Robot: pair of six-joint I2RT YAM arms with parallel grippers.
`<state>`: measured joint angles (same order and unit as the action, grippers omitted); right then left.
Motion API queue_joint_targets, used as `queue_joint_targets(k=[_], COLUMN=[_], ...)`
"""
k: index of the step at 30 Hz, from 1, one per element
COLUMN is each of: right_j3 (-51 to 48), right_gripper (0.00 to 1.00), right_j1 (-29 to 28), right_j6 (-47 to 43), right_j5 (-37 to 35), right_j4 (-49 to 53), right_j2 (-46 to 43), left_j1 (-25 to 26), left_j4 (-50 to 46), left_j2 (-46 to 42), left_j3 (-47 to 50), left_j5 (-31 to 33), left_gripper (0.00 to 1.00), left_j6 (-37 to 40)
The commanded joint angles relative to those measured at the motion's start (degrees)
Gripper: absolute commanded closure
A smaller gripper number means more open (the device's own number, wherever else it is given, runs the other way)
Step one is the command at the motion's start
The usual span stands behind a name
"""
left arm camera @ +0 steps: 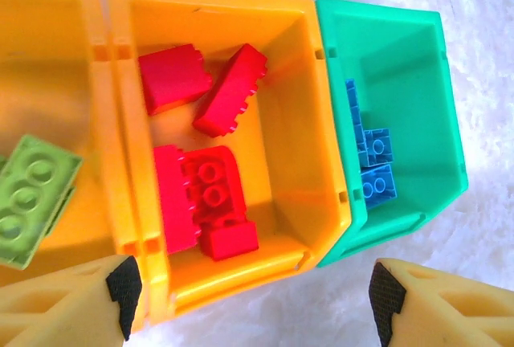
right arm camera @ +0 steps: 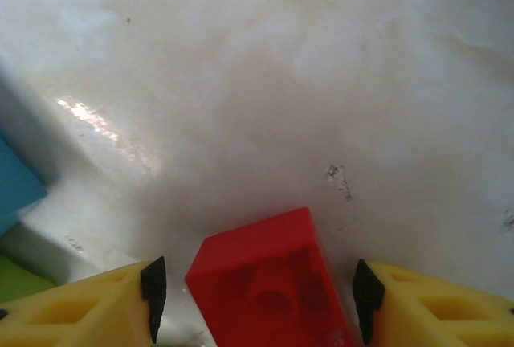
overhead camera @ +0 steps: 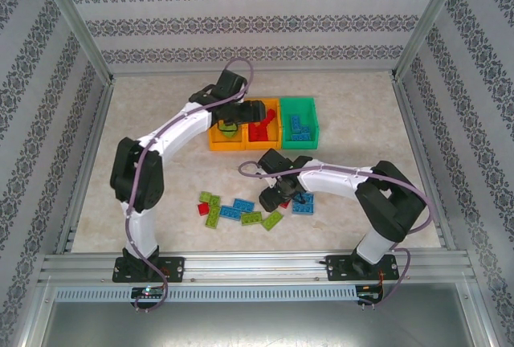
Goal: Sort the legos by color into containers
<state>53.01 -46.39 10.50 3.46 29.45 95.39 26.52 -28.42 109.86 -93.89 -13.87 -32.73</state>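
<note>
Patterned walls (overhead camera: 241, 22) close in a pale, marbled tabletop (overhead camera: 161, 122), and you have three bins in a row at its middle.

From your left wrist view, the left orange bin (left arm camera: 48, 58) holds green legos (left arm camera: 28, 198), the top one lying tilted with its hollow underside up. The middle orange bin (left arm camera: 289, 122) touches it and holds several red legos (left arm camera: 209, 186), some of them stacked on one another. The green bin (left arm camera: 409, 82) stands just beside that one, with blue legos (left arm camera: 373, 162) along its left wall.

Your left end effector (left arm camera: 255, 291) hangs over the near edge of the bins, its fingers wide apart with nothing between them.

Your right end effector (right arm camera: 259, 295) is down at the tabletop, nearer to you than the bins. Its fingers stand apart on either side of a red lego (right arm camera: 257, 267), and a thin gap shows on each side, so it is not clamped. A blue lego (right arm camera: 16, 190) sits at the left edge of that wrist view.

From above, you can see the loose legos (overhead camera: 241, 209), green, blue and red, scattered on the tabletop between the two arms, just left of the right end effector and well apart from the bins.
</note>
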Motion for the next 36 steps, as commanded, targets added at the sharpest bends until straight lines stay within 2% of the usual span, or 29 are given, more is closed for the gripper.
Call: queue_joint_targets(k=[1, 6, 9, 16, 20, 26, 30, 36], right_j3=[2.08, 3.41, 4.67, 11.52, 15.83, 23.59, 29.59, 39.46], right_gripper=[0.42, 0.57, 0.62, 0.72, 0.73, 0.73, 0.70, 0.68], right_j1=[-0.54, -0.55, -0.08, 6.72, 12.72, 19.01, 21.45, 22.74], right_j6=[0.84, 0.13, 0.15, 3.12, 8.37, 16.08, 20.01, 20.55], right_j5=[-3.49, -4.60, -4.31, 2.41, 6.98, 7.89, 8.89, 9.63], right_j4=[2.84, 3.42, 2.36, -1.94, -5.74, -7.53, -7.57, -4.20], right_j2=[0.67, 0.72, 0.00, -0.82, -0.07, 5.11, 10.97, 20.09], left_j1=[-2.07, -3.57, -4.40, -5.14, -5.18, -5.23, -4.97, -3.04], left_j4=[4.58, 5.00, 5.60, 3.50, 1.12, -1.10, -2.80, -4.48], left_j2=[-5.77, -13.25, -17.05, -23.56, -26.62, -31.57, -33.75, -37.18], left_j3=[6.42, 14.92, 19.52, 27.37, 30.70, 36.65, 40.89, 48.06], left_j5=[0.12, 3.34, 4.75, 7.36, 9.12, 9.54, 8.24, 7.32], left_gripper=[0.22, 0.20, 0.19, 0.18, 0.18, 0.18, 0.18, 0.20], left_j6=[-2.32, -2.42, -3.35, -3.32, -2.59, -2.77, -3.31, -7.57])
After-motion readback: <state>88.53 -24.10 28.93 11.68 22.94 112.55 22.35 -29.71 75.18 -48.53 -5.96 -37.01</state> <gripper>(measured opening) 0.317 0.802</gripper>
